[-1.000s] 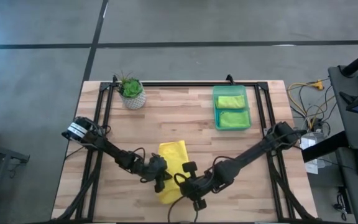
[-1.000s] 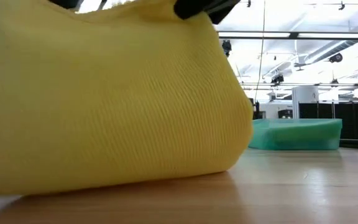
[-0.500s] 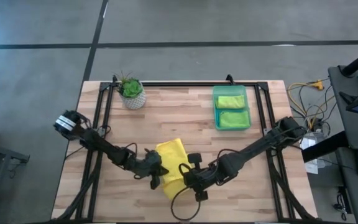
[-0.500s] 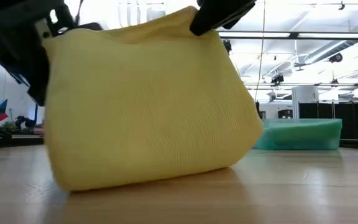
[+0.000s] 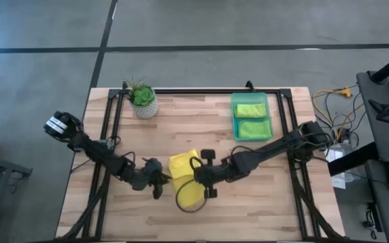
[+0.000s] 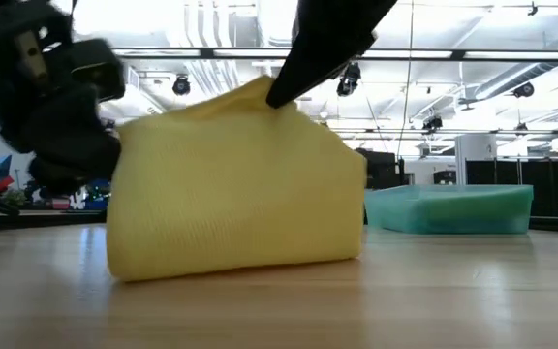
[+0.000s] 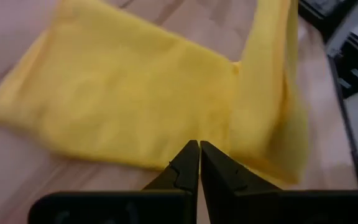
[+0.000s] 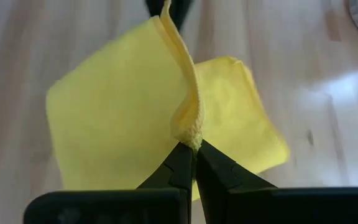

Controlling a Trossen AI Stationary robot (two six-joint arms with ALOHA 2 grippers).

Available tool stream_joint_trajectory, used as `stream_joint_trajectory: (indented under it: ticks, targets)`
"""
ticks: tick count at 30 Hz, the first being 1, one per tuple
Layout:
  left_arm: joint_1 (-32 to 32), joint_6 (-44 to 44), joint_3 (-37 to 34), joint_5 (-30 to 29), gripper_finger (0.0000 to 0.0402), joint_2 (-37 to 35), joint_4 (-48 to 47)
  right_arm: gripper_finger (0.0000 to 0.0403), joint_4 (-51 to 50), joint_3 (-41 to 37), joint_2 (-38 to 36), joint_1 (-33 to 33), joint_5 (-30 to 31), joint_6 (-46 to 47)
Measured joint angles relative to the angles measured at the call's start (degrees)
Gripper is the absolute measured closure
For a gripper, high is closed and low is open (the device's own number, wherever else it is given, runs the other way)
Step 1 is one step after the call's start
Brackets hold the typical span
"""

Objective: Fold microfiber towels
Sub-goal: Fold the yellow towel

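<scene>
While the yellow towel [image 5: 184, 177] lies partly folded near the middle of the counter's [image 5: 201, 128] front edge, the right gripper [image 8: 194, 144], jaws clenched on a raised corner, stands over it; the left gripper [image 7: 199, 155], jaws closed and empty, sits just off its left edge.

Both end effectors [image 5: 159, 183] [image 5: 196, 177] closed, mid-table.

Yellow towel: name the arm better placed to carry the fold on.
Right. The right gripper is shut on the yellow towel, lifting its pinched edge off the table. The left gripper is shut, and the wrist view shows no cloth between its fingers.
</scene>
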Motion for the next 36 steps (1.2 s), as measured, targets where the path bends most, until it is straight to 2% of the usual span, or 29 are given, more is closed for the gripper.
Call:
stream_joint_trajectory:
  ticks: [3,9,13,21,29,36]
  targets:
    - [-2.7,-5.0,-2.1,-3.2,0.0402,-0.2,-0.2,0.0394,1.0,-0.3,0.0,-2.3,-1.6,-1.7]
    - [-7.6,-12.4,-4.4,-5.9,0.0402,-0.2,-0.1,0.0394,2.7,-1.7,0.0,-6.3,-3.7,-4.9]
    - [-8.8,-12.7,-4.4,-7.6,0.0402,-0.2,-0.1,0.0394,5.2,-2.8,0.0,-8.6,-7.3,-6.7]
    - [-8.7,-12.8,-4.3,-9.8,0.0402,-0.2,0.0,0.0394,7.4,-4.1,0.0,-12.9,-8.4,-9.7]
    - [-8.7,-12.8,-4.3,-10.3,0.0402,-0.2,0.0,0.0394,9.6,-5.5,1.0,-15.9,-15.9,-10.9]
    - [-8.6,-12.8,-4.3,-10.4,0.0402,-0.2,0.0,0.0394,11.2,-5.3,4.9,-16.2,-16.3,-12.3]
